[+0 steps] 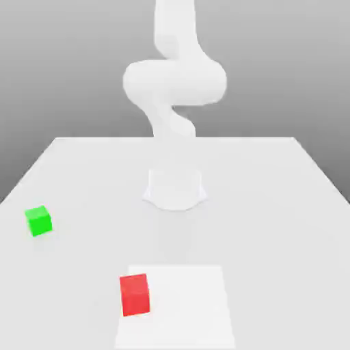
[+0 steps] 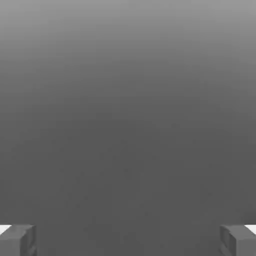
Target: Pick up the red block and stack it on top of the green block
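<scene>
The red block is plain bright red. The green block is plain bright green. The worktop is pale grey.

My arm is smooth, plain white, with rounded, bulging segments; my gripper has 2 blocky dark-grey fingers.

no readable text, no labels or numbers
</scene>
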`<act>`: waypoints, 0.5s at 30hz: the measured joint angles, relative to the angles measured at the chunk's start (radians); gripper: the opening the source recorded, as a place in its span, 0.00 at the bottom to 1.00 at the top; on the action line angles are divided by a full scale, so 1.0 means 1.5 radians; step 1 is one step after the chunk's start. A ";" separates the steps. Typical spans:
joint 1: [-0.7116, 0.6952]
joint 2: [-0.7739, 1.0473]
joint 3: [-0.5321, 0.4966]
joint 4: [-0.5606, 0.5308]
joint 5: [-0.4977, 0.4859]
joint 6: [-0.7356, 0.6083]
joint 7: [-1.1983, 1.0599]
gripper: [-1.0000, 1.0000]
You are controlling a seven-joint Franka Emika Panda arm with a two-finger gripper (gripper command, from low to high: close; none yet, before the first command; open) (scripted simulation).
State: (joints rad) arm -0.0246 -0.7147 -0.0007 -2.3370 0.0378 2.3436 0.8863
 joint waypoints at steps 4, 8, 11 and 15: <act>-0.026 0.094 0.005 -0.040 0.035 0.047 0.100 0.50; -0.050 0.185 0.015 -0.079 0.058 0.093 0.204 0.50; -0.071 0.253 0.027 -0.109 0.068 0.128 0.287 0.50; -0.098 0.343 0.042 -0.148 0.065 0.175 0.410 0.50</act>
State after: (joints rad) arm -0.1713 -0.2007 0.0616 -2.5592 0.1347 2.6061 1.5011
